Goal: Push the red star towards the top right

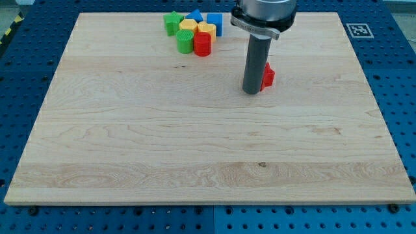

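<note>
No pincer on this rig, so nothing's being gripped: it's just a dark rod, and my tip [251, 91] is sitting on the wooden board [130, 149], pressing right up against the red star [267, 76]. The star's poking out at about 2 o'clock from the tip, half hidden behind the rod. Way off around 10 o'clock, a cluster's hanging out together: green star [171, 23], green cylinder [185, 41], red cylinder [202, 44], yellow blocks [197, 28], blue blocks [211, 21].

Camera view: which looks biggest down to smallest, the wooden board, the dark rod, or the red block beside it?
1. Wooden board, by far the largest.
2. Dark rod, ending at my tip.
3. Red star, smallest; it sits against the rod's right side, partly hidden by it.
</note>
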